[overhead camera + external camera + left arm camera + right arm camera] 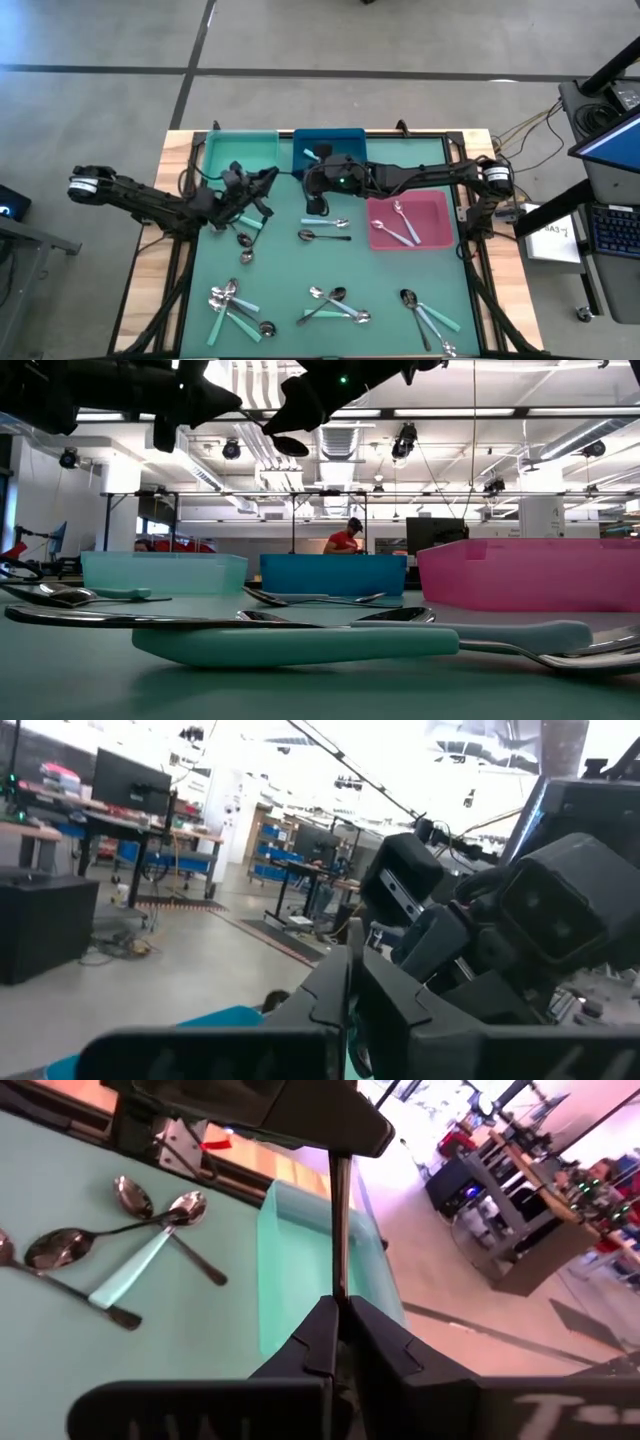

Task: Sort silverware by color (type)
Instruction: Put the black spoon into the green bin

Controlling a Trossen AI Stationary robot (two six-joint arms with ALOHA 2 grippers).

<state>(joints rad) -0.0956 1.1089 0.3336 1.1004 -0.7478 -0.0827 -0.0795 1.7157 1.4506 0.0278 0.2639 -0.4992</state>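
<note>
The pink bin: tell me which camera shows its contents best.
The high view. It looks straight down into the pink bin, showing shiny spoons lying on its floor. The low view shows only the bin's side wall, hiding what is inside. Neither wrist view shows the pink bin at all.

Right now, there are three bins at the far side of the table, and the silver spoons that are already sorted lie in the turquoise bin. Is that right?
Not quite. The three bins are there, but spoons with light-blue handles lie in the pink bin, not the turquoise bin, which looks empty. The high view shows this.
</note>
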